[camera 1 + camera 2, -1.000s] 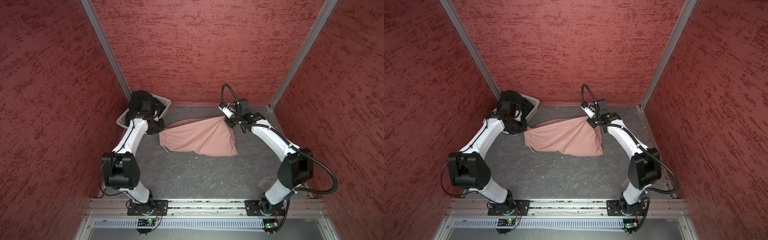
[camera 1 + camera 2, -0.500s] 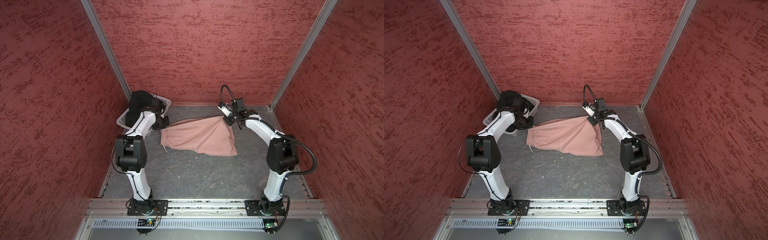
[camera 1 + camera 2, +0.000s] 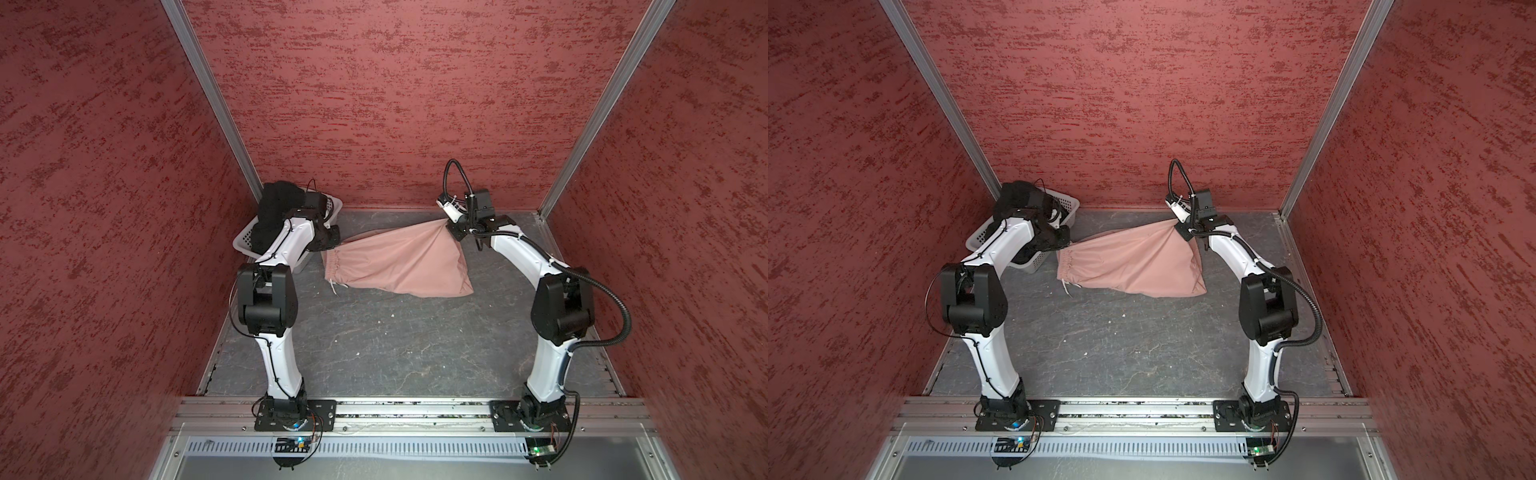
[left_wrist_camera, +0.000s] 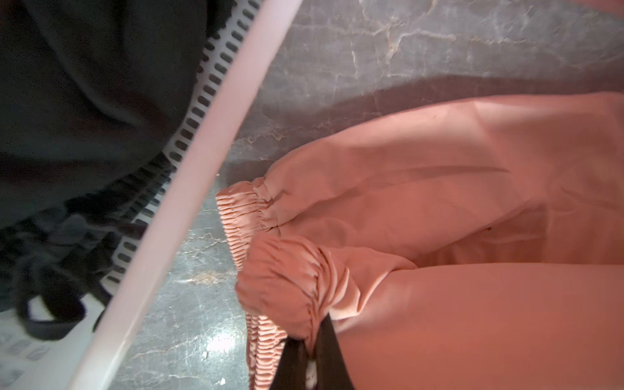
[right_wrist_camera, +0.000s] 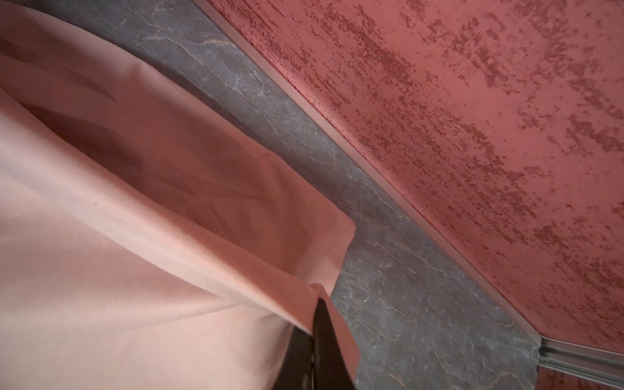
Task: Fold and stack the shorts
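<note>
The dusty-pink shorts [image 3: 399, 257] [image 3: 1133, 262] are stretched between my two grippers, far edge lifted and taut, near part resting on the table. My left gripper [image 3: 334, 239] [image 3: 1065, 241] [image 4: 312, 344] is shut on the gathered waistband of the pink shorts [image 4: 439, 202]. My right gripper [image 3: 451, 226] [image 3: 1179, 228] [image 5: 315, 324] is shut on the opposite corner of the pink shorts [image 5: 135, 236], near the back wall. The black shorts [image 3: 270, 212] [image 3: 1013, 199] [image 4: 84, 101] lie bunched in the basket, partly hidden by the left arm.
A white perforated basket [image 3: 245, 243] [image 3: 978, 239] [image 4: 202, 152] stands at the back left, right beside the left gripper. Red walls close in the back and both sides. The grey marbled table [image 3: 395, 340] stretches toward the front rail.
Both arms have drawn their elbows up and inward. The pink shorts stay held at both ends, with the far edge pulled a little tauter.
</note>
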Robot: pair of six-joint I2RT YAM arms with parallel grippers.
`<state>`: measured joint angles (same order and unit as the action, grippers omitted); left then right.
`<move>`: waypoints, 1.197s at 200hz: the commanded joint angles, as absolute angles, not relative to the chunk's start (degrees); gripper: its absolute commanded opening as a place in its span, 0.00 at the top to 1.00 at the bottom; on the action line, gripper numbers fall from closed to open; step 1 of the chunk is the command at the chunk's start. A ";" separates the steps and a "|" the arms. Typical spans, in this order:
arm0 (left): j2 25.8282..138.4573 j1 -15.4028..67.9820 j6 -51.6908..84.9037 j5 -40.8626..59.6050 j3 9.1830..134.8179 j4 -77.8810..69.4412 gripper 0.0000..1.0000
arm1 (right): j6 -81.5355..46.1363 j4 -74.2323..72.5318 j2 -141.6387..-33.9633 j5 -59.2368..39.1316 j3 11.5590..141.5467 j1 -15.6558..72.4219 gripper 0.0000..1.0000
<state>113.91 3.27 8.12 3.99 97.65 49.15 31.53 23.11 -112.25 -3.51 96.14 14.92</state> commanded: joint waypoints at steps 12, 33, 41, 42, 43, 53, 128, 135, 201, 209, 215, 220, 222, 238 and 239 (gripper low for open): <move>115.99 1.05 7.40 -2.30 96.50 49.69 1.00 | 31.30 20.53 -117.16 3.07 100.13 11.55 1.00; 115.84 1.01 6.38 -0.86 96.09 47.07 0.90 | 30.53 20.66 -119.92 2.74 102.99 11.45 1.00; 116.09 1.14 6.53 -0.87 96.82 47.02 0.84 | 30.04 20.83 -120.91 2.55 104.18 11.43 1.00; 116.10 1.14 6.56 -0.88 96.88 46.98 0.83 | 29.96 20.83 -121.01 2.55 104.30 11.43 1.00; 116.14 1.14 6.62 -0.83 96.96 46.96 0.83 | 29.88 20.87 -121.15 2.55 104.49 11.43 1.00; 116.36 1.39 6.59 -0.92 97.52 46.62 0.82 | 29.35 21.09 -122.14 2.64 105.67 11.43 1.00; 113.83 1.67 6.06 -2.61 99.77 47.11 0.01 | 24.77 21.42 -124.87 1.78 111.71 11.61 0.36; 112.94 1.73 6.30 -2.47 99.58 47.11 0.01 | 24.35 21.69 -124.81 1.09 112.11 11.72 0.33; 102.47 5.75 10.29 4.94 93.68 45.46 0.01 | 6.94 31.82 -113.71 -2.22 104.37 10.49 0.23; 101.24 6.89 11.00 5.35 92.29 45.00 0.00 | 4.99 32.48 -110.87 -2.43 99.88 10.39 0.23; 100.40 7.71 11.45 5.38 91.04 44.79 0.01 | 3.38 32.73 -108.68 -2.24 96.20 10.35 0.22; 99.72 8.34 11.87 5.58 89.93 44.54 0.01 | 1.66 32.51 -106.85 -2.22 92.93 10.24 0.21; 99.40 8.57 12.04 5.57 89.45 44.45 0.01 | 1.07 32.39 -106.03 -2.31 91.61 10.16 0.21; 97.09 9.83 13.45 7.01 84.84 42.70 0.01 | -2.92 29.96 -100.36 -4.36 81.73 9.14 0.20; 96.93 9.92 13.54 7.11 84.52 42.53 0.01 | -3.13 29.70 -100.01 -4.51 81.12 9.05 0.19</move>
<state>99.11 7.97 10.66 3.86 90.24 44.60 6.13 29.26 -107.35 -1.65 91.53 10.63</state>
